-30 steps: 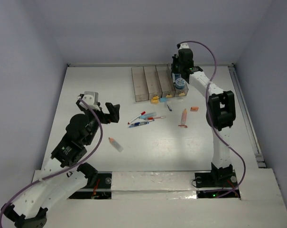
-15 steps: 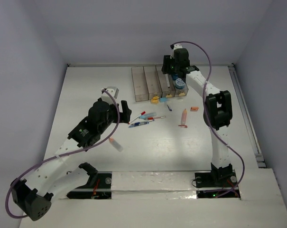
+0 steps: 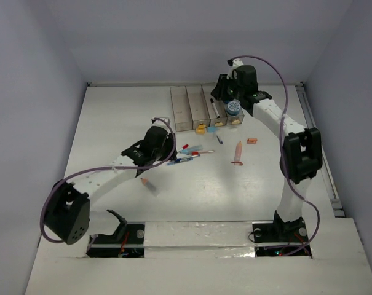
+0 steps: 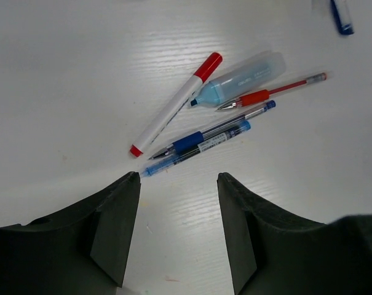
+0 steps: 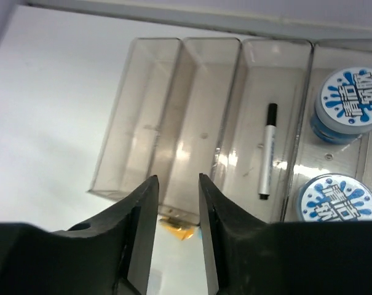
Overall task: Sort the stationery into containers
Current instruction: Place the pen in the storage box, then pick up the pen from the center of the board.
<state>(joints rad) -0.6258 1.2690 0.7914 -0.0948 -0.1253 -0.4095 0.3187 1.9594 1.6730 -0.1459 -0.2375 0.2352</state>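
— How far along, reading left to right?

— Early, by the look of it. Furthest left, one stubby stick (image 3: 150,186) loose on the surface (image 3: 112,123), apart from everything else. Then the left gripper (image 4: 178,178), jaws partly open and holding nothing, just above a heap of pens.

— In the heap?

— A red-capped marker (image 4: 173,104), a pale blue highlighter (image 4: 241,78), a red pen (image 4: 272,92) and two blue pens (image 4: 201,136) side by side, all touching or crossing. Not sorted yet.

— And the containers (image 3: 179,107)?

— Nothing in the two left bins. In the third, a single black-and-white marker (image 5: 267,150). In the fourth, both rolls (image 5: 350,95). Above the row, the right gripper (image 5: 176,181), jaws a narrow gap apart, gripping nothing.

— Further right?

— Yellow-orange erasers (image 3: 201,129) just beside the near end of the bins, a short blue pen (image 3: 219,139), an orange stick (image 3: 238,152) and a small orange piece (image 3: 252,141), all out on the surface. So three items in and well over half left, judging from this.

— Any writing?

— Blue splash print with stylised characters on the roll lids, not clear enough to quote. Fine print on the highlighter and on one blue pen's barrel, too small to read.
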